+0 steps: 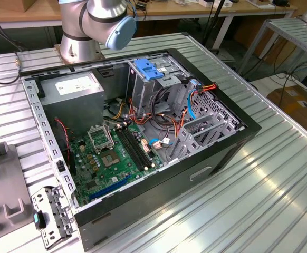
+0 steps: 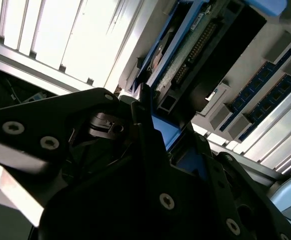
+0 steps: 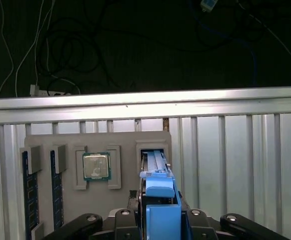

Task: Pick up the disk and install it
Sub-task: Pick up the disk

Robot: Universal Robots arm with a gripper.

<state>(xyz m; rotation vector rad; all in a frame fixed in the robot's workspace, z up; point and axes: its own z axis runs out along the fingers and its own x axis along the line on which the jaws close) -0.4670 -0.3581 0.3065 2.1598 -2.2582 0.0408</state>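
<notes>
Disk (image 3: 154, 162) stands on edge in the grey tray's (image 3: 120, 142) slot, and the gripper (image 3: 161, 215) is clamped right on its blue rail end, no gap showing.

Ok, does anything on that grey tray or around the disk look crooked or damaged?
Nothing stands out. In the first wrist view the disk stands on edge, in line with its slot in the grey tray, with the claw at its blue carrier. The processor lies flat and square in its recess.

Ribbed metal table (image 1: 259, 200); wood bench (image 1: 11, 16) in bkgd.
</notes>
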